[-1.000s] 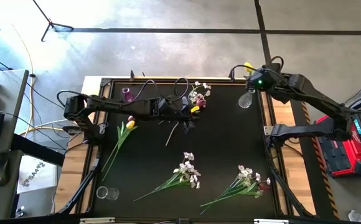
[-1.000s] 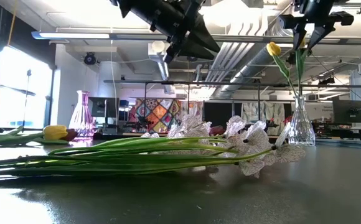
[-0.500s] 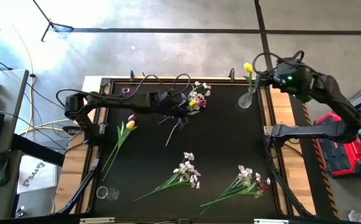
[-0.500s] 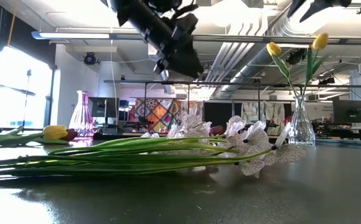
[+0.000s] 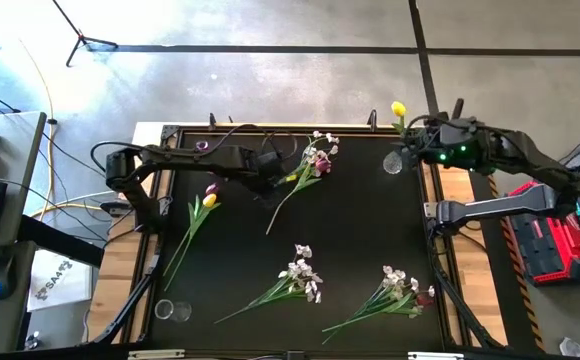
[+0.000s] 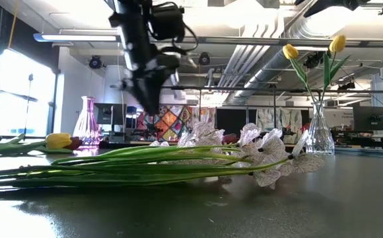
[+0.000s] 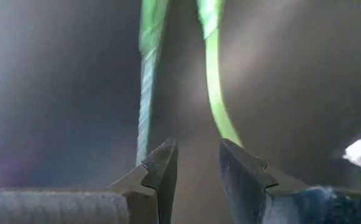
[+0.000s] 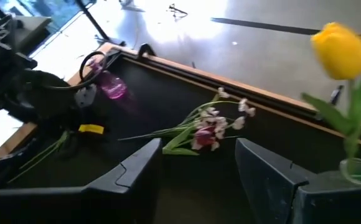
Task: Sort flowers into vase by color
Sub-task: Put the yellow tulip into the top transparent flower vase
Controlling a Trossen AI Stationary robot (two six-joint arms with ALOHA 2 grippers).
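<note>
My left gripper (image 5: 272,178) points down over the green stems (image 7: 215,93) of a maroon-and-white bunch (image 5: 313,162) lying near the far edge. It is narrowly open (image 7: 197,163) with nothing between its fingers. My right gripper (image 8: 199,168) is open and empty beside the clear vase (image 6: 319,135) at the far right, above it. Two yellow tulips (image 6: 290,51) (image 6: 338,43) stand in that vase. A pink vase (image 5: 202,149) stands at the far left. A yellow and a maroon tulip (image 5: 208,197) lie on the table at the left.
Two sprays of white blossoms (image 5: 296,275) (image 5: 398,285) lie toward the near edge, stems pointing left. A small clear glass (image 5: 171,310) stands at the near left corner. A raised frame (image 5: 270,132) borders the black table.
My right gripper has risen and drawn back from the clear vase toward the right edge; a second yellow tulip now stands in the vase. My left gripper has shifted left off the bunch's blossoms, sunk, and tipped from slanting to pointing nearly straight down.
</note>
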